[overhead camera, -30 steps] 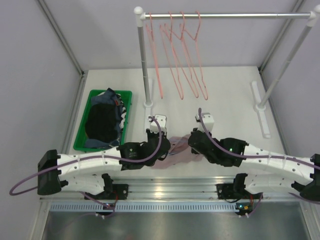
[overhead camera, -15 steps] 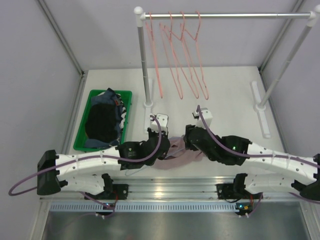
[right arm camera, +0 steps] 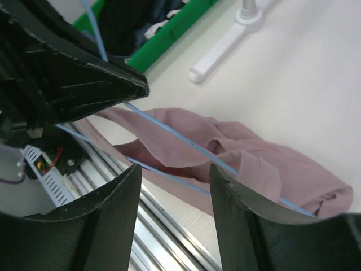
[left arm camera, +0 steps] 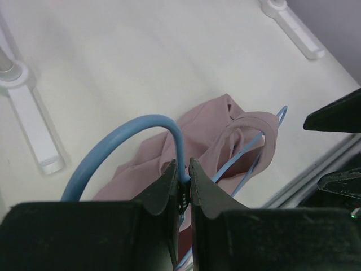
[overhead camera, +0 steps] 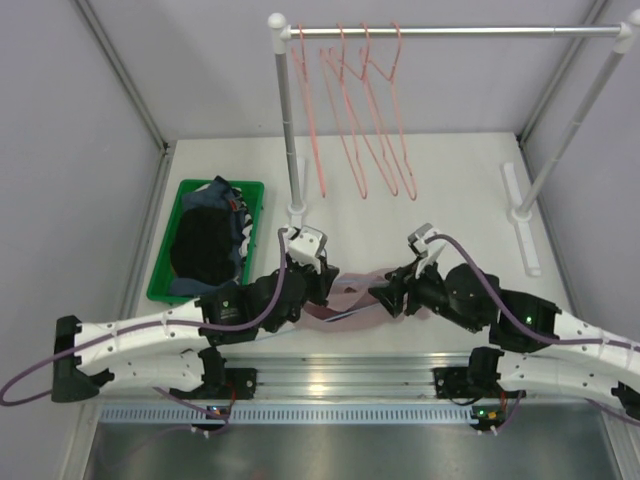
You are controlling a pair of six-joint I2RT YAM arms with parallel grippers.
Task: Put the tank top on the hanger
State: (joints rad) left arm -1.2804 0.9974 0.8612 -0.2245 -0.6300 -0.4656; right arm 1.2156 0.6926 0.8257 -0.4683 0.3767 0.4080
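my left tool (left arm camera: pixel 181 172) is pressed together on the hook of the light-blue hanger (left arm camera: pixel 121 129), pinching its wire. my right tool (right arm camera: pixel 176 172) is spread and holds nothing, just above the pink tank top (right arm camera: pixel 254 164), which lies crumpled on the desk (left arm camera: pixel 141 56) between my 2 arms, the hanger's wire running across it.

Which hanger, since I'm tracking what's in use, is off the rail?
The light-blue hanger: the left gripper clamps it, down by the tank top, while the pink hangers hang on the rail.
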